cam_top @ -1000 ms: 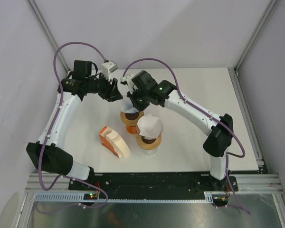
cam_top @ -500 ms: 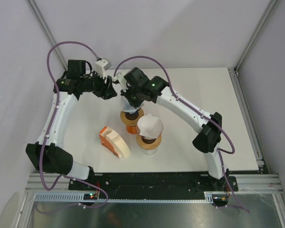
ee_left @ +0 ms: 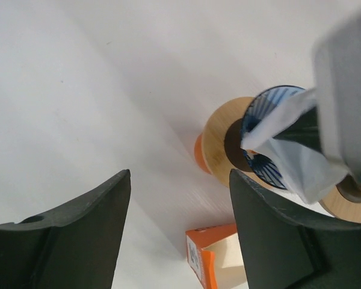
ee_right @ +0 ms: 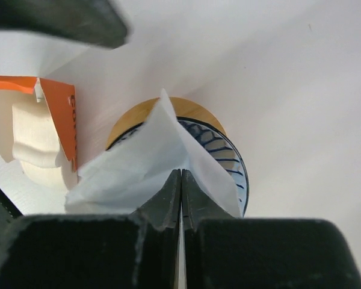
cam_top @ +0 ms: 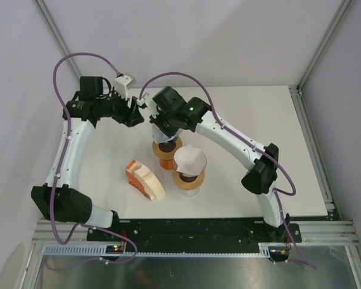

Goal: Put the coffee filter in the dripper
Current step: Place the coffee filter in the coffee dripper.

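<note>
The blue-patterned dripper [ee_right: 230,158] sits on a wooden stand with an orange base [cam_top: 166,153] at mid table. My right gripper [ee_right: 182,173] hangs right over it, shut on the white paper coffee filter [ee_right: 129,171], which spreads out to both sides of the fingertips above the dripper's mouth. The left wrist view shows the filter [ee_left: 304,165] hanging from the right gripper's dark finger into the dripper [ee_left: 266,107]. My left gripper [ee_left: 179,174] is open and holds nothing. It stands left of the dripper and apart from it [cam_top: 138,113].
A second dripper with a white filter in it [cam_top: 189,160] stands just right and in front of the first. An orange box of filters [cam_top: 143,179] lies in front and to the left. The enclosure's frame posts rise at the table's corners.
My left gripper has drawn back to the left, away from the dripper, and its jaws are still open. The right gripper has shifted slightly left over the dripper, still shut.
</note>
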Tool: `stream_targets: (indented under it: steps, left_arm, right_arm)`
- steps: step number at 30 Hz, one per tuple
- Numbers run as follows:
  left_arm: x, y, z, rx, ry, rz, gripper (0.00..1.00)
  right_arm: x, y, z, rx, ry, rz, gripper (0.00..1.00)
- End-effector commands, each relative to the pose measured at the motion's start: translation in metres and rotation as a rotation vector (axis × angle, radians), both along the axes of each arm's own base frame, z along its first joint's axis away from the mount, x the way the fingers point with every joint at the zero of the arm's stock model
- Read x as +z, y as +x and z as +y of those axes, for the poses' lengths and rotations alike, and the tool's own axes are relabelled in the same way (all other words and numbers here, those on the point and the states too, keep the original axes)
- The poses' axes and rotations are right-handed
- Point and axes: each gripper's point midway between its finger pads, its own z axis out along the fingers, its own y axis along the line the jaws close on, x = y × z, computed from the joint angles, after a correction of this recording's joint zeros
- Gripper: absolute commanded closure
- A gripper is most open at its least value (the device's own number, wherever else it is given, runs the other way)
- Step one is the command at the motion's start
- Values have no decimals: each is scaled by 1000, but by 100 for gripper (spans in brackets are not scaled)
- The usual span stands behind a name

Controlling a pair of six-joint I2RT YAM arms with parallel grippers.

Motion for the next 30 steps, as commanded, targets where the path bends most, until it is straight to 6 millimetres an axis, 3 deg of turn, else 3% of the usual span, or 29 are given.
stream_targets:
  steps: [1, 6, 14, 23, 30]
  left_arm:
    - [4, 19, 22, 74, 69, -77, 28]
    - [7, 24, 38, 115, 79, -98, 27]
    - [5, 29, 51, 153, 89, -97, 26]
    - [5, 27, 51, 148, 84, -97, 25]
    - [5, 26, 49, 141, 73, -93, 25]
  right_arm:
    - [24, -21, 22, 141, 25, -76, 100]
    - [18, -17, 14, 121, 13, -60, 100]
    - [12, -18, 17, 145, 7, -41, 100]
    - [-21, -14, 10, 143, -93, 20, 100]
    - [-64, -10, 1, 117, -218, 67, 100]
